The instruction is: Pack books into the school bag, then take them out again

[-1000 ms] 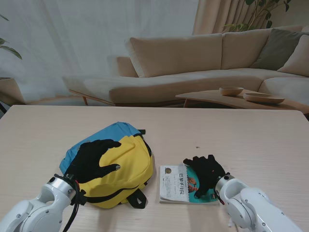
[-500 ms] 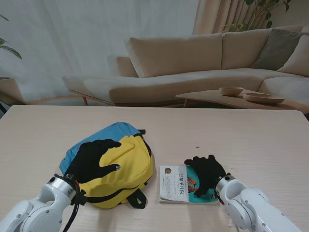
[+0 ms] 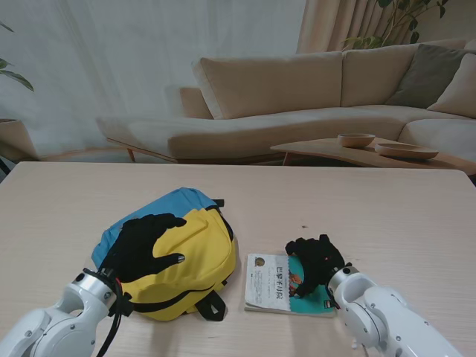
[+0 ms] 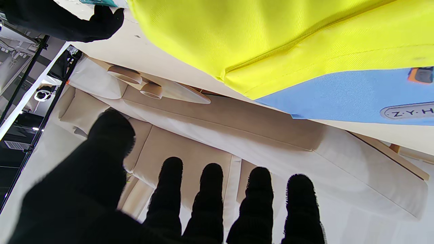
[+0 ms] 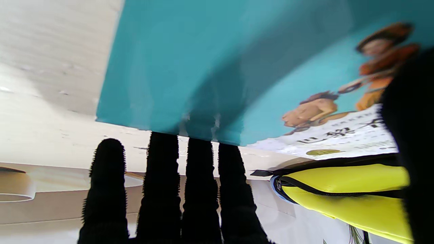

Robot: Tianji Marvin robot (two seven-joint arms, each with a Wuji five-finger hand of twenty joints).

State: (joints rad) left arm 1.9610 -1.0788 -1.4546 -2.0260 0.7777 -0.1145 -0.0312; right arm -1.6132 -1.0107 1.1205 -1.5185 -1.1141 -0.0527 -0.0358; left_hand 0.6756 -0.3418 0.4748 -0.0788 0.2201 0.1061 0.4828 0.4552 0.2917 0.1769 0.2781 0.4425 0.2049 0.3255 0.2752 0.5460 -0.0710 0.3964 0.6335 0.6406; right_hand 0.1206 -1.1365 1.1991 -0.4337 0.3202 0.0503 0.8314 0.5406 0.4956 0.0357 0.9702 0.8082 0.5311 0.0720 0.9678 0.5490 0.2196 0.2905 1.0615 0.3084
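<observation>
Lower left of the stand view: your left hand (image 3: pixel 143 245) hovers palm-down above the school bag (image 3: pixel 190 256), fingers spread wide over the yellow front panel where it meets the blue band. It grips nothing; it stays open in the air while the other hand works the book. In the left wrist view the fingers (image 4: pixel 212 200) show straight and apart, with yellow and blue fabric filling the top of that frame. The bag lies flat on the table (image 3: pixel 387 201), and no opening is visible from here, so you cannot yet tell where the book would go in.

Centre, lower part of the stand view: the book (image 3: pixel 271 286) lies flat just beside the bag, cover up, white and teal, its long edge roughly parallel to the bag's side. It is not yet packed; I judge the task at its first pick.

Lower right of centre: your right hand (image 3: pixel 316 262) sits on the teal half of the book, fingers curled over its far edge. The right wrist view shows four fingertips (image 5: pixel 200 176) reaching just past that edge, with the thumb a dark blur at the frame's right margin. Looks like a half-closed hooking grasp being set, but you cannot tell whether the fingers have real purchase or merely touch.

Far background: sofa (image 3: pixel 312 97), out of play.
</observation>
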